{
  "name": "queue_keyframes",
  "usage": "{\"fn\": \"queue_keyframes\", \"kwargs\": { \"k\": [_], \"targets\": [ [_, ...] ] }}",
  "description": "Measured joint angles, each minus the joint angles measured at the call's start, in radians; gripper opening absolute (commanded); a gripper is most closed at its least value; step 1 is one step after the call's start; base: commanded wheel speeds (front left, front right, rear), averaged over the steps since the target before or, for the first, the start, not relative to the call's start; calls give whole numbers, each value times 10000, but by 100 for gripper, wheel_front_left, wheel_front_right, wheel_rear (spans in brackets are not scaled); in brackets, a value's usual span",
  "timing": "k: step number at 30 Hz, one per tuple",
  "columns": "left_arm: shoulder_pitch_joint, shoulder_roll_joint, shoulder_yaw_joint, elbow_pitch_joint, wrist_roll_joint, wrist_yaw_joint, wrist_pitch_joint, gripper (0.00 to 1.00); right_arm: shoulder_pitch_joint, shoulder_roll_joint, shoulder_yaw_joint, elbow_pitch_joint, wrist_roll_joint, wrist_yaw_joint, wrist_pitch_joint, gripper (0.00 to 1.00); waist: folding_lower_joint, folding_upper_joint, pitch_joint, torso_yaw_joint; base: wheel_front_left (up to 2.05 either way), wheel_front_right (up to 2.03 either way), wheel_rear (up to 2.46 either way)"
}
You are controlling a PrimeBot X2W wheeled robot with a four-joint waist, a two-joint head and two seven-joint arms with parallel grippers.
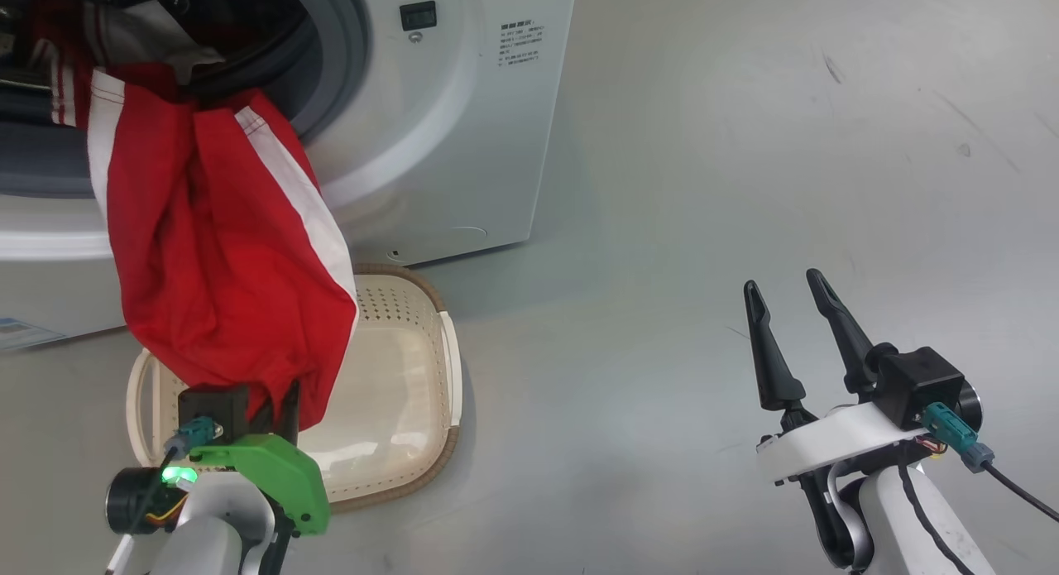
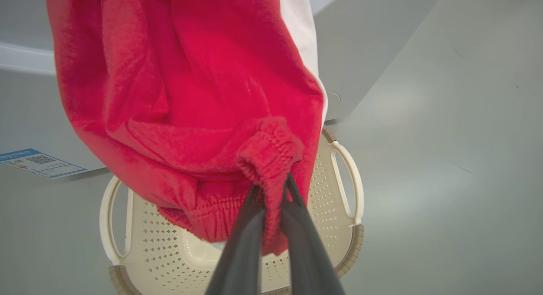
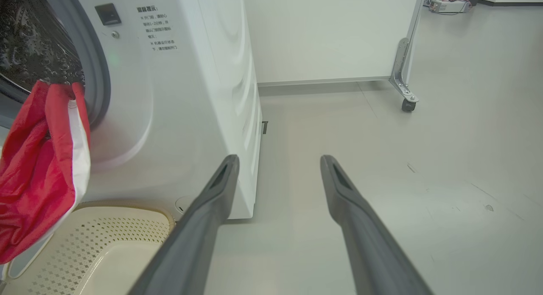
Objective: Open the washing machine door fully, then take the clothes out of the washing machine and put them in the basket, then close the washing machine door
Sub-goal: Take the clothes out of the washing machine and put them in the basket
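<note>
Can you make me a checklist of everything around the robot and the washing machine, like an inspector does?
Surface: grey floor, a few scuff marks.
Job's things: washer mouth uncovered; red clothes hang from the drum above the basket; the part of the basket's bottom in view is bare.
Clutter: nothing seen.
Grippers: left gripper shut on the clothes' elastic hem; right gripper open, holding nothing, above the floor.
Cables: black cable from a teal plug at the right wrist; another teal plug at the left wrist.
Surroundings: white panel on a caster behind the washer.
</note>
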Motion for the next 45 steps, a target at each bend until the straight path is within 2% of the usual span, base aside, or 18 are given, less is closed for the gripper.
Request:
{"fn": "queue_keyframes", "kwargs": {
  "k": [9, 14, 15, 16, 17, 18, 30, 33, 45],
  "targets": [
    [-1284, -59, 163, 1423, -196, 0, 309, 0, -249, 12, -92, -203, 0, -2, 0, 100, 0, 0, 620, -295, 0, 0, 0],
    [-1849, -65, 579, 2105, -418, 8, 228, 0, -485, 13, 50, -198, 0, 35, 0, 100, 0, 0, 923, -390, 0, 0, 0],
    [-1940, -33, 639, 2230, -426, 13, 186, 4, -544, 23, 71, -198, 0, 84, 0, 100, 0, 0, 961, -428, 0, 0, 0],
    [-2018, -15, 692, 2378, -466, 13, 190, 60, -588, 42, 65, -205, 2, 82, 0, 100, 0, 0, 997, -465, 0, 0, 0],
    [-2090, -6, 696, 2489, -500, 12, 173, 97, -607, 50, 46, -205, 10, 82, 0, 100, 0, 0, 1034, -501, 0, 0, 0],
    [-2144, -2, 723, 2562, -502, 10, 58, 100, -613, 48, 36, -199, 17, 82, 0, 100, 0, 0, 1065, -533, 0, 0, 0],
    [-2549, -21, 805, 3684, -543, -113, -558, 100, -633, 86, -167, -196, 109, 59, 0, 100, 0, 0, 1200, -665, 0, 0, 0],
    [-2677, -54, 675, 3741, -531, -261, -826, 100, -633, 79, -313, -198, 111, -21, 0, 100, 0, 0, 1178, -560, 0, 0, 0],
    [-2925, -61, 717, 3620, -334, -257, -2468, 100, -631, 81, -514, -134, 98, -25, 0, 100, 0, 0, 817, 32, 0, 0, 0]
  ]
}}
